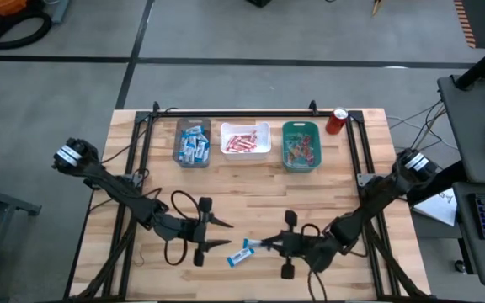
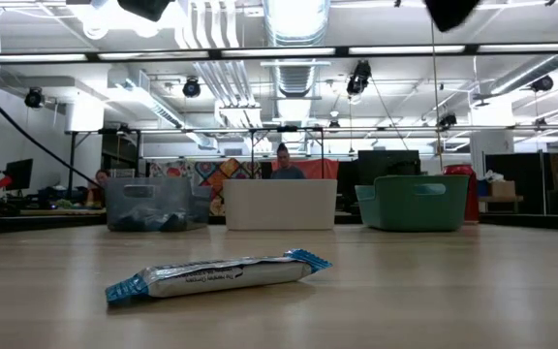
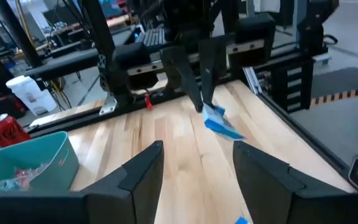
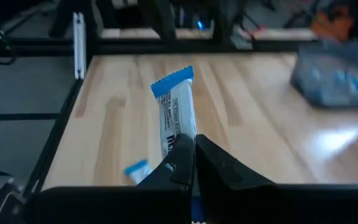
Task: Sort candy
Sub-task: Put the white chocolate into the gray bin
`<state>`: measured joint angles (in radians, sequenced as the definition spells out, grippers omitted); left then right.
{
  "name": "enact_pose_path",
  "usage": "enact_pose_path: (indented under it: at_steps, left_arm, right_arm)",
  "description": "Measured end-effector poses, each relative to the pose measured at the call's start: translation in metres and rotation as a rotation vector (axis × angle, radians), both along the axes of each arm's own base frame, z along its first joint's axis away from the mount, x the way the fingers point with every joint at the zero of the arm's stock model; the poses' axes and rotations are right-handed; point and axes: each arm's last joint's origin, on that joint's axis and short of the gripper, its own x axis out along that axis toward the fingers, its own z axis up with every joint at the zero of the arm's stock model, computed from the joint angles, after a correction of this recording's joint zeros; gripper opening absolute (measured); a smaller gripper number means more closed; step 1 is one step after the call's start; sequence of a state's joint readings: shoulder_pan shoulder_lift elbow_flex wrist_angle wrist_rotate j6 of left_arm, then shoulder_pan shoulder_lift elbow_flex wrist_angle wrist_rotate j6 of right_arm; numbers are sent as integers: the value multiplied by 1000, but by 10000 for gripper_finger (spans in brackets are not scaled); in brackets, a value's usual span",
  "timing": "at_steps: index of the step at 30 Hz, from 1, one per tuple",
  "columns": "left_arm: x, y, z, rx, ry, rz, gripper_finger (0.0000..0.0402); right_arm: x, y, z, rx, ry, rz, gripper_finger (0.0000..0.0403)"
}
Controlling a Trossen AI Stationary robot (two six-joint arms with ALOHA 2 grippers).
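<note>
Right hand (image 1: 269,245) pinched shut on blue-and-white bar (image 1: 241,253) held above table (image 1: 251,181). Left hand (image 1: 226,233) nearby, fingers apart, empty.

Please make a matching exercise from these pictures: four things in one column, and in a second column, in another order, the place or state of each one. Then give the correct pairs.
Things:
1. blue-and-white candy bar
2. red soda can
3. white bin
4. left gripper

Places or states:
A. at the table's far right corner, beside the teal bin
B. open, holding nothing
C. pinched at one end by the shut right gripper
D. between the grey bin and the teal bin, holding red-and-white candy

Pairs: 1-C, 2-A, 3-D, 4-B
</note>
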<state>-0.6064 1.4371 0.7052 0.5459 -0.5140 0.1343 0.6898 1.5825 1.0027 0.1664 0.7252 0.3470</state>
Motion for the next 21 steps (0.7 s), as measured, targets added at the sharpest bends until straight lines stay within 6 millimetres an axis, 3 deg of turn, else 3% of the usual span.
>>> enact_pose_path:
  at_steps: [6,11,21]
  left_arm:
    - [5,-2,-5,15,-20,-4,203]
    - [6,-4,-9,8,-8,-34,216]
    - [12,4,-10,-56,-3,27,195]
  right_arm:
    - [23,-17,9,-53,-100,48,7]
    - [34,-30,6,-79,-84,57,8]
    - [37,-33,9,-110,-110,90,9]
